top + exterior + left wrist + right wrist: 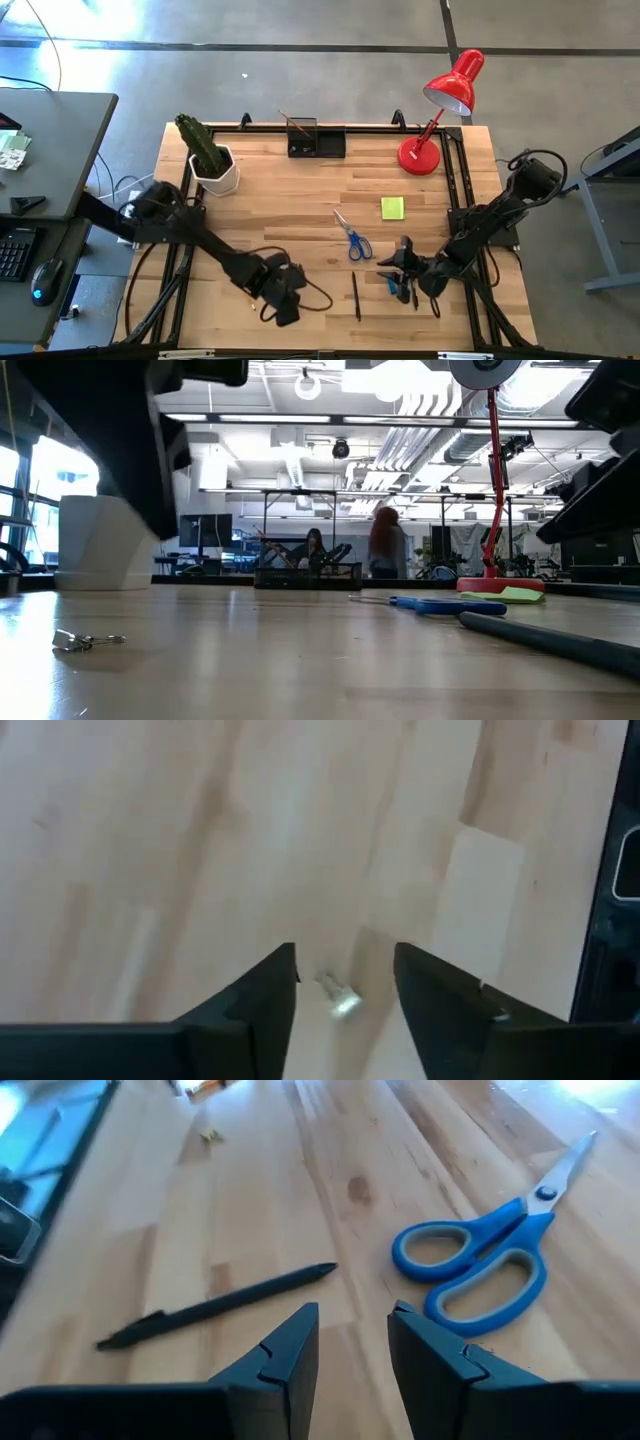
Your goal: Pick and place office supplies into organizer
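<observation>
Binder clip (340, 997), small, light and likely slippery metal, lies on the tabletop (200, 840) between the left gripper's (345, 982) parted, empty fingers, best pinched across its body; right gripper (352, 1342) waits open near scissors (480, 1260).

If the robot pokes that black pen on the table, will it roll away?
Probably a bit. The black pen looks thin and round, lying flat on smooth wood, so a sideways push might roll it. It seems stiff and light, so it should lift without bending.
</observation>
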You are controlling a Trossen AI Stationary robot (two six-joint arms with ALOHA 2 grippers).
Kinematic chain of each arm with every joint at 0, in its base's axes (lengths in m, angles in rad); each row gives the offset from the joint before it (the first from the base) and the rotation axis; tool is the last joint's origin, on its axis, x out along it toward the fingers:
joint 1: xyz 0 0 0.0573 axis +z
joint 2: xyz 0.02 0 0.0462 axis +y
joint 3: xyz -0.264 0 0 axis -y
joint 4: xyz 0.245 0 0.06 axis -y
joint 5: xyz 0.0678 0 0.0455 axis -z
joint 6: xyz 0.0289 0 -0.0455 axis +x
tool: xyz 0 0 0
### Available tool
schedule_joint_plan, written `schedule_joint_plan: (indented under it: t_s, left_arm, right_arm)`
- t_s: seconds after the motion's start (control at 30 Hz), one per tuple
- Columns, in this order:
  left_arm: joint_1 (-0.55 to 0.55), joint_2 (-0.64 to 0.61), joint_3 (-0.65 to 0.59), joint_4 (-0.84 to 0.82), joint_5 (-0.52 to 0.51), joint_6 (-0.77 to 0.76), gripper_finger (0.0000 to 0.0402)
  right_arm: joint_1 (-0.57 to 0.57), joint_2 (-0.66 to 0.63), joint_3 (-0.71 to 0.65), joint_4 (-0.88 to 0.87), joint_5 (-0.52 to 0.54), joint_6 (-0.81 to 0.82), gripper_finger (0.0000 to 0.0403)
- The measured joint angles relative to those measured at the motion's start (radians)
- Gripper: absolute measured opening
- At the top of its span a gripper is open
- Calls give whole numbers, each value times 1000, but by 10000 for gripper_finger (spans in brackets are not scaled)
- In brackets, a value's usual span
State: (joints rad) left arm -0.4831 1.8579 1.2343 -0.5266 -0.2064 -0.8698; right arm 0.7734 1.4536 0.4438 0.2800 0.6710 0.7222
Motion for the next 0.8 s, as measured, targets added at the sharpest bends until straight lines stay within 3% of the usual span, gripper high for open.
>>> schedule_joint_plan:
  t_s: [0.33,0.8]
  left_arm:
    - [-42,70,0,25,-18,-230,197]
    - [-45,131,3,-1,-15,-347,198]
  right_arm:
    - [-88,0,0,5,-9,-200,117]
    - [-101,0,0,22,26,-250,117]
